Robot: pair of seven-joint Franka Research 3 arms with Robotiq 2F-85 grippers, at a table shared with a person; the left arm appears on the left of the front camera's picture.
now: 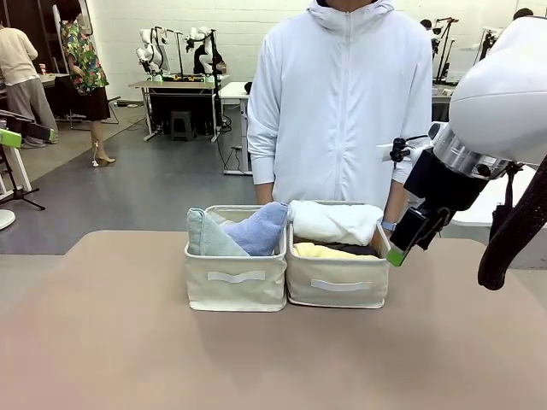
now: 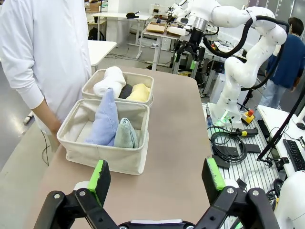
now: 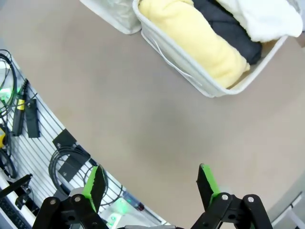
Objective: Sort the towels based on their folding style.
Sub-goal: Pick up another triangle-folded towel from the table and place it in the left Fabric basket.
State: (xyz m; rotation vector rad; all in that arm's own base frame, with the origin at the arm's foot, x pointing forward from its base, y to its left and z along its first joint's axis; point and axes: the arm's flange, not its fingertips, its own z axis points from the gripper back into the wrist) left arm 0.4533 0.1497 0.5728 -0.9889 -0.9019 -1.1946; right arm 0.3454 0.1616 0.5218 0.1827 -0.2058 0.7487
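Two beige baskets stand side by side mid-table. The left basket (image 1: 236, 290) holds a pale green cone towel (image 1: 208, 235) and a blue cone towel (image 1: 261, 226). In the right basket (image 1: 338, 295) lie a white rolled towel (image 1: 335, 220), a yellow roll (image 1: 325, 251) and a dark grey roll (image 2: 126, 90). My right gripper (image 1: 402, 246) hangs open just right of that basket, above the table; its wrist view shows the yellow roll (image 3: 190, 36) beyond the empty right gripper (image 3: 151, 183). My left gripper (image 2: 156, 175) is open and empty, well back from the cone basket (image 2: 102, 155).
A person in a white jacket (image 1: 342, 102) stands right behind the baskets, one hand (image 2: 50, 125) low beside the cone basket. Bare beige tabletop (image 1: 256, 367) lies in front of the baskets. Cables and a slotted rail (image 3: 43, 143) run past the table's edge.
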